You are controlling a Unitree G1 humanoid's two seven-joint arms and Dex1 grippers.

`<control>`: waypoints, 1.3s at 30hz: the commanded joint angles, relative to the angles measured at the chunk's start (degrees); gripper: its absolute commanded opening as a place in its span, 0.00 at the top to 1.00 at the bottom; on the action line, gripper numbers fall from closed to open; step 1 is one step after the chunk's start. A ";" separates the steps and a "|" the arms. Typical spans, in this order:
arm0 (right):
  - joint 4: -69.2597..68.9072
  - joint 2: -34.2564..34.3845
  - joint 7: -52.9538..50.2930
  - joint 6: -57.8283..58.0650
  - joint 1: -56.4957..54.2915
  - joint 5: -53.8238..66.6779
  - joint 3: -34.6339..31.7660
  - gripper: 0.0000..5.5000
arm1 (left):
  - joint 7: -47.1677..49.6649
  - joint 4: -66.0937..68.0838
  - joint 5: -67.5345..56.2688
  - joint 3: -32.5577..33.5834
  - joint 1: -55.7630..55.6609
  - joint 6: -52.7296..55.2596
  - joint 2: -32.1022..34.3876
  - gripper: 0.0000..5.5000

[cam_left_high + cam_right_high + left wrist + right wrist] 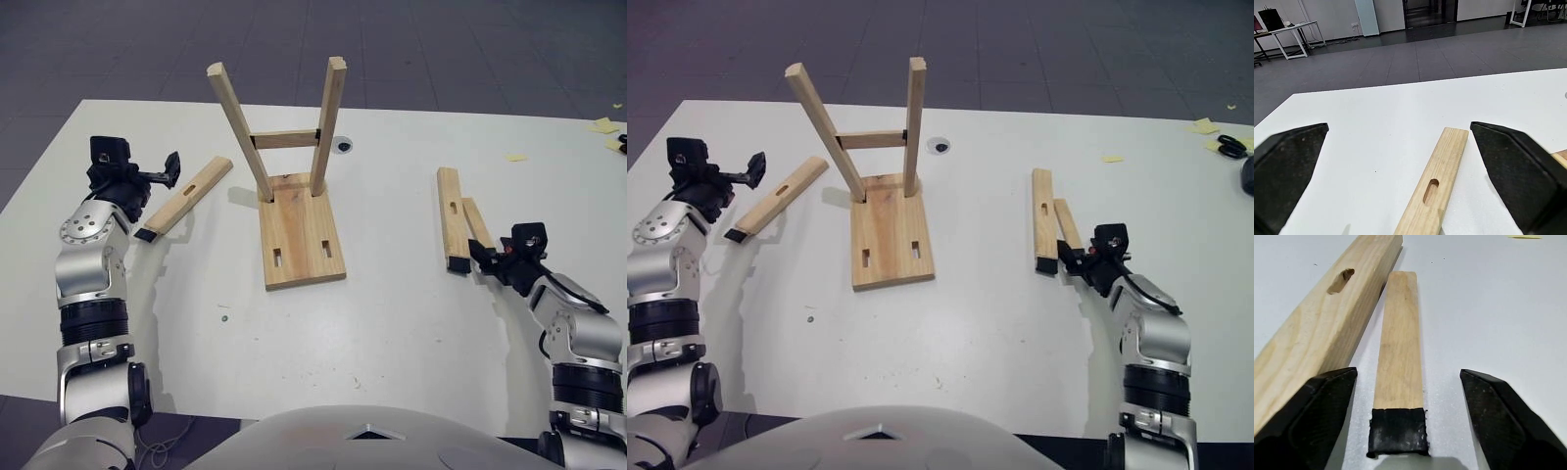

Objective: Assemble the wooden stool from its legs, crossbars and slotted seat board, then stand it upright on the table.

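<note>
Right gripper [1408,373] spread, straddling thin crossbar [1398,342] on right, just beside right leg [450,211]; closing would grip only the crossbar. Left gripper [1399,126] spread by left leg [191,194]. Half-built stool [304,245] centre (uprights seemingly loose) may topple.

Seat board [892,245] flat mid-table [980,323], two empty slots at 6 o'clock end. Two legs stand in 12 o'clock end: L leg [826,132] tilts toward 11, R leg [913,122] near upright, crossbar [872,139] btwn. Loose slotted leg [776,199] at board's 9, left gripper [752,168] just beside. Second loose leg [1043,217] w/ thin bar [1067,223] alongside at 3; right gripper [1075,257] at their 6 o'clock ends.
</note>
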 commanded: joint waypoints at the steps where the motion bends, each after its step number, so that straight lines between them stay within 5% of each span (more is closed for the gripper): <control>1: 2.90 1.71 -0.34 8.34 4.24 0.53 2.11 0.43 | -0.13 -0.35 0.93 -0.57 0.05 0.41 0.05 0.02; 12: 3.37 1.96 -2.86 6.60 2.63 -1.57 3.86 0.68 | 0.05 -0.19 -0.14 0.08 -1.39 1.25 -0.75 0.02; 15: 3.56 2.25 -6.70 0.30 0.22 -3.55 1.79 0.76 | 1.07 -0.98 -2.58 2.23 -3.21 2.90 -1.47 0.02; 21: -0.59 2.36 -17.57 -17.65 -11.34 -8.06 -4.02 0.76 | 1.74 -8.39 -12.95 7.19 -13.68 9.50 -2.00 0.02; 29: -17.82 4.92 -10.77 -31.14 -22.78 -8.88 8.35 0.76 | -2.73 -19.79 -37.02 7.13 -27.94 27.37 -3.37 0.02; 39: -22.61 11.35 -5.36 -31.21 -21.53 -9.21 20.80 0.76 | -7.22 -24.33 -41.58 -6.14 -22.85 32.34 -11.07 0.02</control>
